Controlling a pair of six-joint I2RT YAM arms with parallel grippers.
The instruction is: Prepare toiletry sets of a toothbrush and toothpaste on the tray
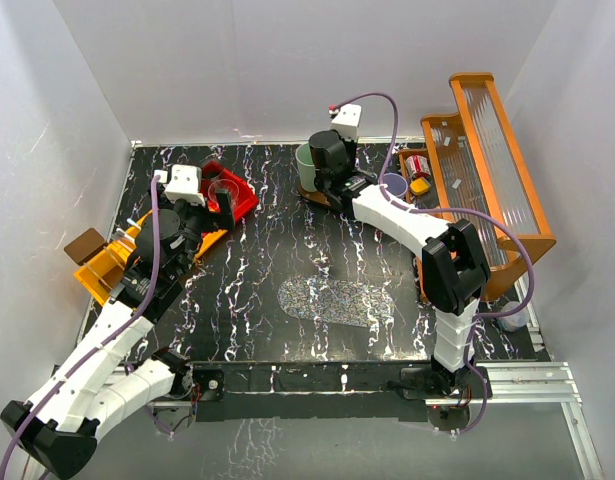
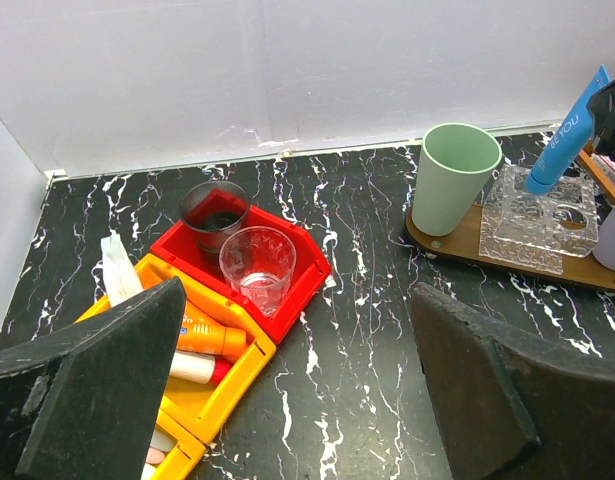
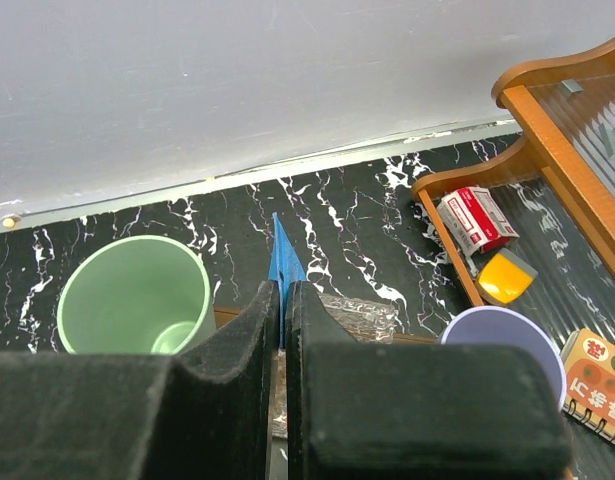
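Note:
My right gripper (image 3: 284, 300) is shut on a blue tube (image 3: 285, 262) and holds it upright over the clear holder block (image 3: 362, 315) on the wooden tray (image 2: 457, 245). The tube also shows in the left wrist view (image 2: 567, 135). A green cup (image 3: 137, 295) stands at the tray's left end and a lilac cup (image 3: 502, 340) at its right. My left gripper (image 2: 297, 390) is open and empty above the table, near a yellow bin (image 2: 222, 390) of orange tubes (image 2: 202, 335). A clear glass cup (image 2: 257, 265) stands in the red bin (image 2: 307, 275). I cannot make out a toothbrush for certain.
A dark cup (image 2: 214, 210) stands behind the glass one. A wooden rack (image 1: 487, 170) lines the right side, with a red-white box (image 3: 477, 218) and a yellow item (image 3: 507, 278) at its foot. A glittery mat (image 1: 337, 300) lies mid-table. White walls enclose the table.

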